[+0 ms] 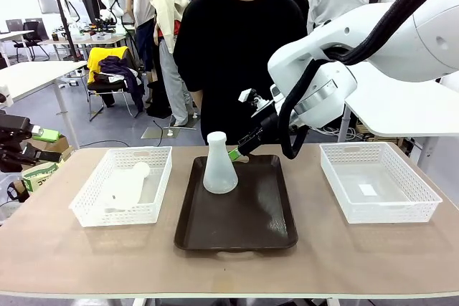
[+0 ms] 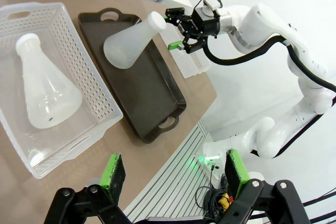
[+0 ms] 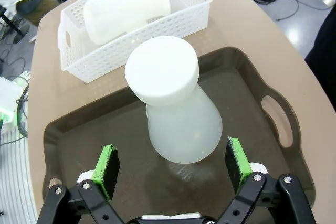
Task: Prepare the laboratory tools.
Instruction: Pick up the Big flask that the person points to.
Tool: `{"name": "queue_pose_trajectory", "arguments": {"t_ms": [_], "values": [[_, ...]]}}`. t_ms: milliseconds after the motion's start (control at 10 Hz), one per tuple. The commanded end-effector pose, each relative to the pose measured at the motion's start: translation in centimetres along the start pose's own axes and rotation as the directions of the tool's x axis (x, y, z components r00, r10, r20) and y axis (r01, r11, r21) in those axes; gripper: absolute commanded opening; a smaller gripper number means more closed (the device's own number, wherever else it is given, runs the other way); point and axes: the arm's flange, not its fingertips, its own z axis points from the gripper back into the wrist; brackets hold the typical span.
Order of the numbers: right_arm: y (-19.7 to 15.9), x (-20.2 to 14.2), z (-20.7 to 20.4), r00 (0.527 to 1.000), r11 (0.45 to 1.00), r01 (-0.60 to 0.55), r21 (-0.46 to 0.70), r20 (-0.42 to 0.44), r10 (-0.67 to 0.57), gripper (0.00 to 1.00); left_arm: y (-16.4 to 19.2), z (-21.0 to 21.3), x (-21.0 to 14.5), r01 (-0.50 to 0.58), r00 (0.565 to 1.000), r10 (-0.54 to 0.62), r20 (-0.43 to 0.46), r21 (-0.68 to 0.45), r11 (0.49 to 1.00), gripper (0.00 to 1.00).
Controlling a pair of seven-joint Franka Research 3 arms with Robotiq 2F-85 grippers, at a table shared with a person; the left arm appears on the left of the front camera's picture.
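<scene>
The right claw has its jaws apart, one green pad on each side of the upright conical flask. The flask stands just ahead of the claw on the dark brown tray, and neither pad seems to touch it. Beyond it, the second flask lies on its side in a white lattice basket, probably awaiting its turn. The left claw, also spread and empty, hangs well apart off the tabletop edge, likely parked clear.

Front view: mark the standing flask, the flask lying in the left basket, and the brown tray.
standing flask [image 1: 219, 175], front view, on its wide lower body.
lying flask [image 1: 120, 190], front view, on its broad body.
brown tray [image 1: 247, 221], front view, on its bare floor.
</scene>
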Motion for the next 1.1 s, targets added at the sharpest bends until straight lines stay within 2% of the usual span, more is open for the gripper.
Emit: {"name": "queue_pose_trajectory", "arguments": {"t_ms": [0,400,700,1000], "values": [[-0.4,0.1,-0.3,1.000,1.000,-0.002,-0.012,0.002,0.002,1.00,0.1,0.0,0.1,0.018,1.000,-0.018,0.020,-0.018,1.000,1.00],[-0.4,-0.3,1.1,1.000,1.000,-0.026,0.012,0.009,0.025,1.00,0.1,0.0,0.1,0.018,1.000,-0.018,0.020,-0.018,1.000,1.00],[-2.9,-4.0,8.4,0.999,1.000,0.028,0.010,0.041,-0.029,1.00,0.1,0.0,0.1,0.018,1.000,-0.018,0.020,-0.018,1.000,1.00],[-4.2,-8.1,15.5,0.995,0.997,0.047,0.059,0.085,-0.052,1.00,0.1,0.0,0.1,0.018,1.000,-0.018,0.020,-0.018,1.000,1.00]]}}
